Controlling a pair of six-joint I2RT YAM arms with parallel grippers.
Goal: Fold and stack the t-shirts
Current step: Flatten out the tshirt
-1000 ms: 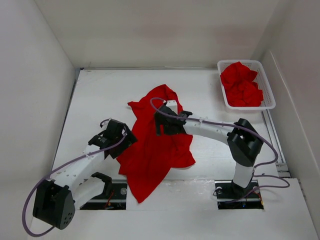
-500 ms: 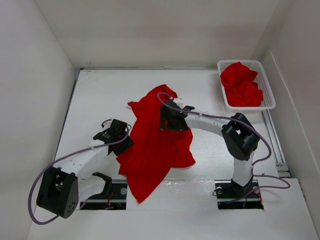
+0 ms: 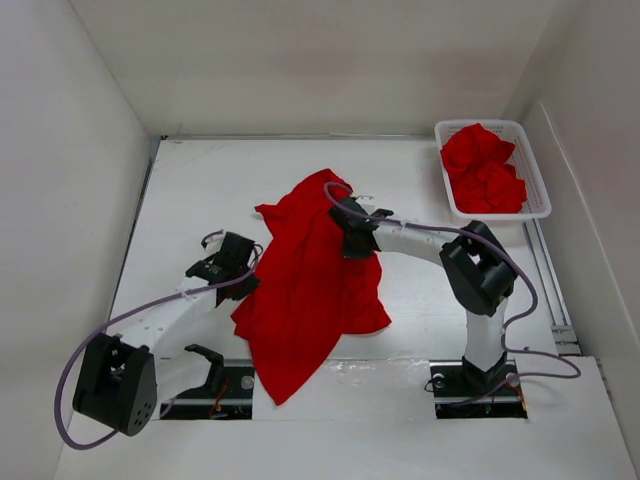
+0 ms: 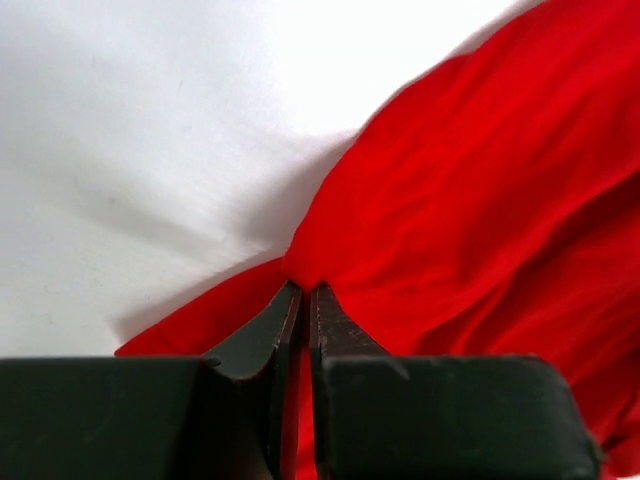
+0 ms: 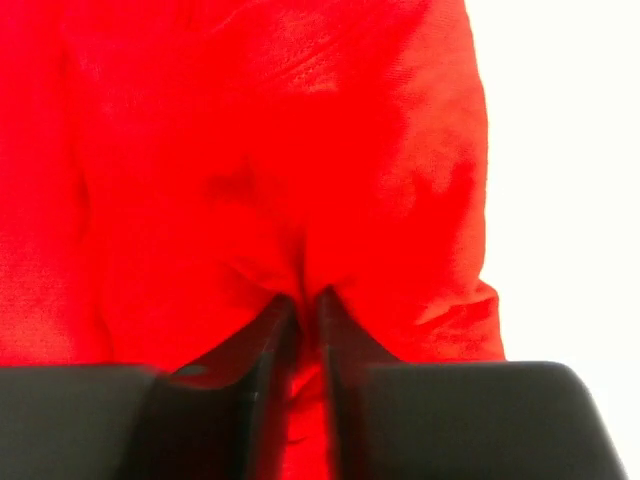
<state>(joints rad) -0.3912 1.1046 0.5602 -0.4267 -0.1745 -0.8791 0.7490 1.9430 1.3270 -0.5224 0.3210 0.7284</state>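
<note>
The white mesh basket [image 3: 497,214] at the far right corner of the surface [image 3: 200,190] holds bundled t-shirts [image 3: 483,170], bright red and crumpled. Another t-shirt [image 3: 300,300] lies rumpled mid-surface between the arms, its lower end over the near edge. The left claw [image 4: 305,292] is clamped on its left edge, the right claw [image 5: 303,302] on a fold near its top.

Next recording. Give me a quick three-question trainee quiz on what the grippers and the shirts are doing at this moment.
1. True or false: the left gripper is shut on the edge of the spread t-shirt.
2. The right gripper is: A, open in the air; B, shut on the spread t-shirt; C, parked at its base.
3. Fill in: the white basket holds crumpled red ____.
Key: 1 true; 2 B; 3 t-shirts.
</note>
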